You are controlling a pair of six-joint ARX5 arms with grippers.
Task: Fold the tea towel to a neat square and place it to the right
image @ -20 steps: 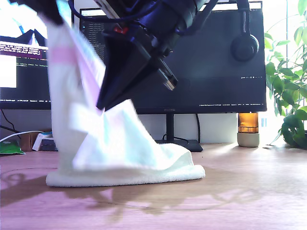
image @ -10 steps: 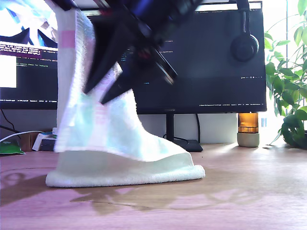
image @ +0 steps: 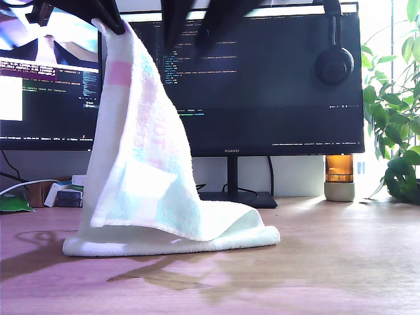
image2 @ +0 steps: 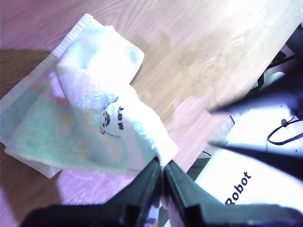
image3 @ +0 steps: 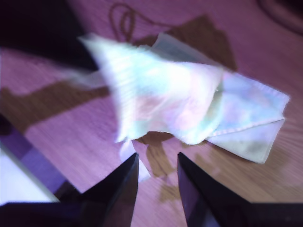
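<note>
My first gripper [image2: 162, 171], jaws pressed together on a corner of the tea towel [image: 141, 184], holds that corner raised high at the upper part of the exterior view's left, where the dark fingers [image: 108, 16] meet the cloth in front of the monitor [image: 275, 85]; the towel hangs from this pinch in a tall drape, a pink band showing near its top; its lower part lies folded on the wooden table [image: 328, 262], toward the exterior view's left, with a thick rolled edge along the table surface. In the first wrist view the cloth [image2: 90, 113] rises from the table to the closed jaws, and a small dark printed mark [image2: 112, 120] shows on the lifted fold. My second gripper [image3: 156, 163], jaws spread and holding nothing, hovers above the towel [image3: 175, 101]; the picture is blurred. A plant [image: 397, 131] stands at the exterior view's right, beside an amber jar [image: 339, 176].
</note>
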